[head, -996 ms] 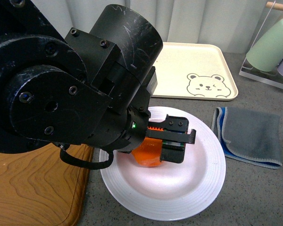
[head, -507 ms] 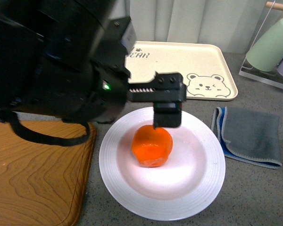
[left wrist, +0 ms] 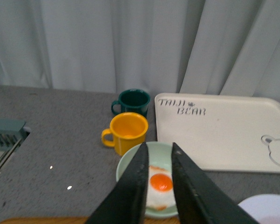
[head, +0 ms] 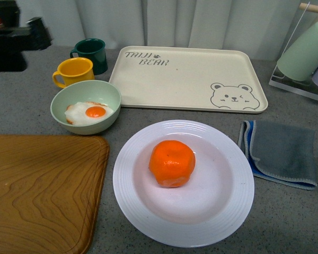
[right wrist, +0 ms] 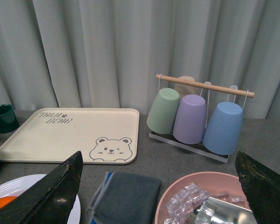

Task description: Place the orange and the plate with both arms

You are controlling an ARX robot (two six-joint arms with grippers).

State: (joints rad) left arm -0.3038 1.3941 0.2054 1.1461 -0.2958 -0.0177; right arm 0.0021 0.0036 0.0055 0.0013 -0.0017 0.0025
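Orange (head: 171, 163) lies on its own now, in the middle of the plate (head: 230, 209), which rests on the worktop (head: 286, 222) between the board (head: 37, 196) and the cloth (head: 283, 153).

A second ago the left hand (left wrist: 158, 148) was open over the fruit and filled most of the front view. Half a second ago it had risen and hung just above. Now it has pulled right away to the far left corner, up by the mugs (head: 77, 71). Its wrist camera shows the fingers drawn nearly together with a narrow gap between them, gripping nothing, above the bowl (head: 63, 117) with the egg (head: 90, 112).

The right hand (right wrist: 157, 156) is spread wide and empty, off to the right above the cloth and a pink bowl (right wrist: 177, 191). It touches nothing.

To my eye the orange half of the job is done, since the fruit sits settled and free of the arm. The plate is left, and I'd guess it falls to the right arm. Where it should go I cannot tell, though the tray (head: 185, 79) behind is bare. Whoever lifts it must keep it level, or the fruit could roll off the rim.
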